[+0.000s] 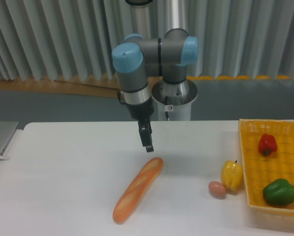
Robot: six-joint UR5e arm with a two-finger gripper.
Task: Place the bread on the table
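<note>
The bread (136,189), a long orange-tan baguette with pale slashes, lies flat on the white table (63,172), running from lower left to upper right. My gripper (148,147) hangs a little above the bread's upper right end and does not touch it. Its dark fingers (146,139) point down and hold nothing. From this side view the gap between them does not show.
A yellow woven basket (250,162) stands at the right edge with a red pepper (267,144) and a green pepper (279,191) in it. A yellow pepper (231,175) and a small brown egg (217,189) lie on the table beside the basket.
</note>
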